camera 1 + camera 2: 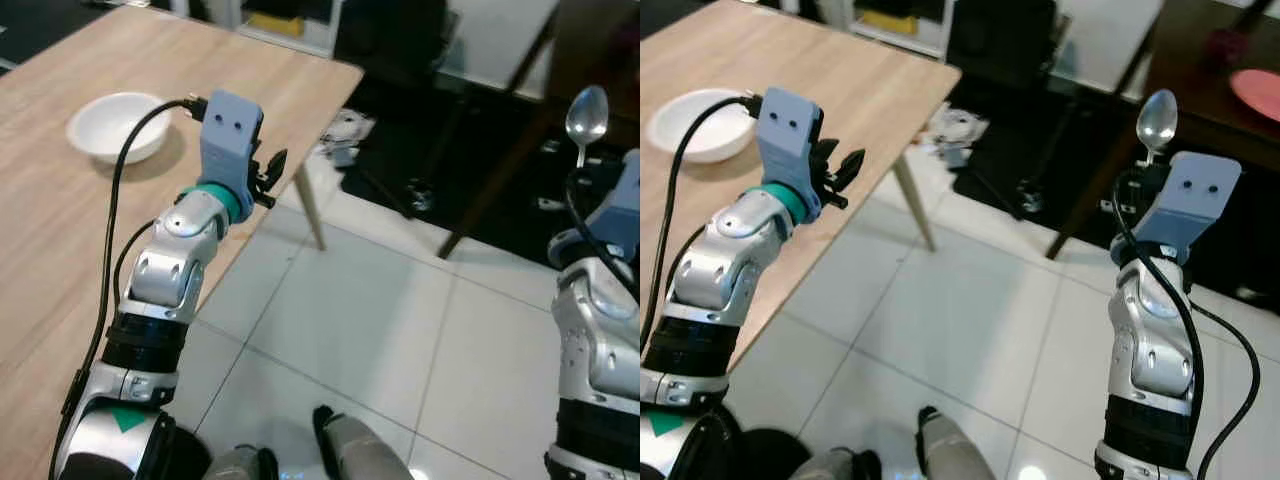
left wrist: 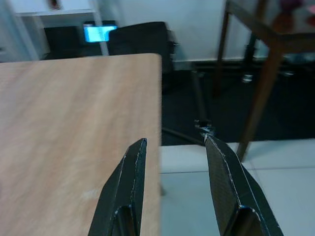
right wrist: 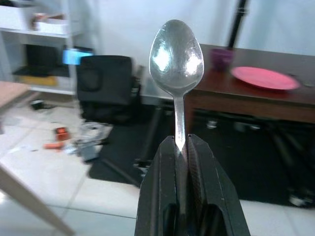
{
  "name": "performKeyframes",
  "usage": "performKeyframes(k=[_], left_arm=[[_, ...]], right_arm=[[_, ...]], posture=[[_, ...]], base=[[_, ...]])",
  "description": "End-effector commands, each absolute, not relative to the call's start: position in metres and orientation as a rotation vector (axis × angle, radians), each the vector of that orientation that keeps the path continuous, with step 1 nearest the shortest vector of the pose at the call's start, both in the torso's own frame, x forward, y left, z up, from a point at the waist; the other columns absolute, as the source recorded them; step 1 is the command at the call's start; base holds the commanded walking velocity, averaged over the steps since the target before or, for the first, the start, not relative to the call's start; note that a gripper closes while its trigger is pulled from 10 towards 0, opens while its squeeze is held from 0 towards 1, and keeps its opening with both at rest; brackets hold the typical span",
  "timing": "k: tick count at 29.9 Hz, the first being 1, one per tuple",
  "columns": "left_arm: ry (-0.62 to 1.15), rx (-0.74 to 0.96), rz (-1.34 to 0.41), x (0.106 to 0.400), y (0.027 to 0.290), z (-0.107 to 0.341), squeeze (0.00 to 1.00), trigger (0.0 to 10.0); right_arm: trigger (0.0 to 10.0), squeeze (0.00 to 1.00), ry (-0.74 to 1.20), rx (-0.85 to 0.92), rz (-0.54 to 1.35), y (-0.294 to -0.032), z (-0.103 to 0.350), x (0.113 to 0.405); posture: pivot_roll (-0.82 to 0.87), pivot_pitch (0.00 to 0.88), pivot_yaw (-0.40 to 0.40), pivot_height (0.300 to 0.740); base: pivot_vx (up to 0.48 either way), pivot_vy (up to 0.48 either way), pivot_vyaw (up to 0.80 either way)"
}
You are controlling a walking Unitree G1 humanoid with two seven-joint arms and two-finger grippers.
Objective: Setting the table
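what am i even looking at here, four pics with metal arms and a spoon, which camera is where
This is a humanoid robot setting a table. The two wide pictures come from a stereo camera in its head, looking down at its own silver arms. The other two come from cameras on each wrist, looking along that gripper's black fingers.

On the wooden table sits a white bowl. The left gripper hangs at the table's edge, open and empty; its wrist picture shows the two fingers apart above the wood.

The right gripper is off to the side over the tiled floor, shut on a metal spoon held about level, bowl end forward.
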State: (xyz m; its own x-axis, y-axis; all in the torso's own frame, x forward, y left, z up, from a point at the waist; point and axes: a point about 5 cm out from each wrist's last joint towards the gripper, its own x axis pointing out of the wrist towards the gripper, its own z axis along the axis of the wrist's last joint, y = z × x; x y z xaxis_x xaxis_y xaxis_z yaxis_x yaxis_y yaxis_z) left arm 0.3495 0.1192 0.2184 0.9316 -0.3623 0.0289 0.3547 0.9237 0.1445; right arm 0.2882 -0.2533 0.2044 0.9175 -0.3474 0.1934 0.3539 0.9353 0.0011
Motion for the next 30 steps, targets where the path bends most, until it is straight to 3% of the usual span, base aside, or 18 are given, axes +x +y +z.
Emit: performKeyframes(k=[1,30], left_arm=[[-0.053,0.162,-0.38,0.349,0.118,0.215,0.0,10.0],[-0.124,0.148,-0.455,0.346,0.105,0.221,0.0,10.0]], right_arm=[[10.0,0.0,-0.18,-0.026,-0.369,-0.253,0.2,0.288],[10.0,0.0,-0.195,-0.018,-0.386,-0.251,0.202,0.287]], posture=[[-0.04,0.065,0.05,0.74],[-0.05,0.062,0.057,0.74]], base=[[0.0,0.0,-0.8],[0.0,0.0,-0.8]])
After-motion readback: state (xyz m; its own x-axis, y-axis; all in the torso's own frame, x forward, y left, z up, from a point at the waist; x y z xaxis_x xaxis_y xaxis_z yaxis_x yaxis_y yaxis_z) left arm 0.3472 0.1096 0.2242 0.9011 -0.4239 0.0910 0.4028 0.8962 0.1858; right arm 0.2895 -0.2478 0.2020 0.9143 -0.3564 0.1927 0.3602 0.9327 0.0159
